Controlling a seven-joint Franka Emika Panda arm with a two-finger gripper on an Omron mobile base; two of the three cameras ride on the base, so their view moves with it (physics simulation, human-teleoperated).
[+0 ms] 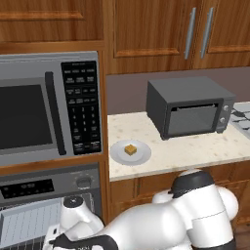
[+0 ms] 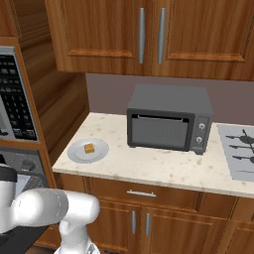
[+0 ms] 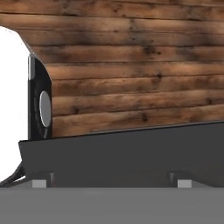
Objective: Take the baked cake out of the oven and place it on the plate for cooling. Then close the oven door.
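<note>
Cake [image 1: 129, 149] on plate [image 1: 118, 155]; no legible labels.

The grey steel built-in oven [image 1: 49, 188] is cut off by the left base view's lower edge — the white arm covers part of its wire racks. The silver microwave [image 2: 12, 99] runs off the right base view's left edge — keypad lettering too small to read.

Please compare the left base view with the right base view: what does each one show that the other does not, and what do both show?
Only the left base view shows the microwave's window and handle, and the oven's display.

Only the right base view shows the drawer handle and the doors under the counter.

Both show the cake lying on the plate, the toaster oven, the stove and the upper cabinets.
</note>
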